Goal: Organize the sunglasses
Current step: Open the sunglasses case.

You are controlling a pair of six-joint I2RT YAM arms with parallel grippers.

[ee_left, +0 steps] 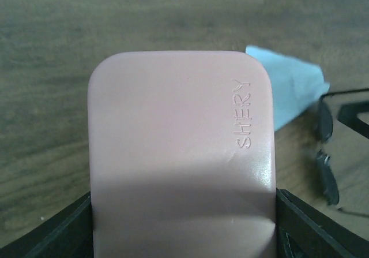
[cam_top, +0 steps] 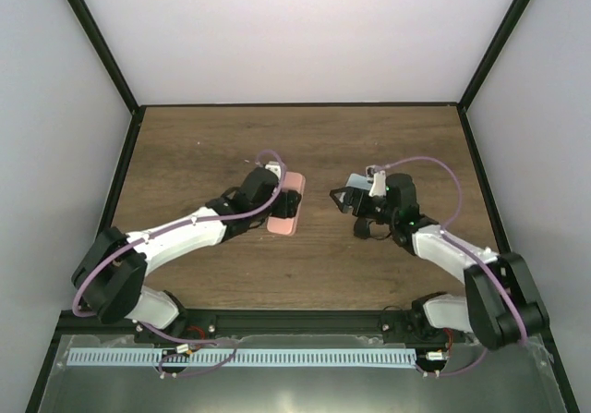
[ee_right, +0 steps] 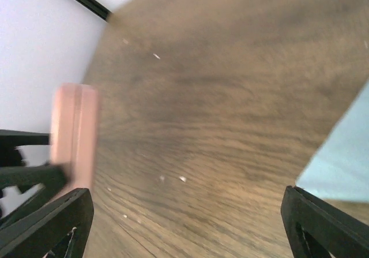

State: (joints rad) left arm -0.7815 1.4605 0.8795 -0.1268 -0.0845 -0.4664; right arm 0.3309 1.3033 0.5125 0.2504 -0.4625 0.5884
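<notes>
The pink case (ee_left: 179, 137) lies lengthwise between the fingers of my left gripper (ee_left: 183, 235), which press against both of its long sides; from above the case (cam_top: 290, 212) sits left of centre on the wooden table. The sunglasses (ee_left: 325, 123), thin black frame with dark lenses, lie on the wood just right of the case, beside a light blue cloth (ee_left: 288, 90). My right gripper (cam_top: 344, 199) hovers open to the right of the case, nothing between its fingers (ee_right: 52, 223). In the right wrist view the case (ee_right: 75, 131) shows edge-on at the left and the cloth (ee_right: 346, 160) at the right; the sunglasses are out of that view.
White walls with black frame bars (cam_top: 97, 53) enclose the wooden table (cam_top: 295, 145) on three sides. Both arm bases are bolted to a rail (cam_top: 295, 325) at the near edge.
</notes>
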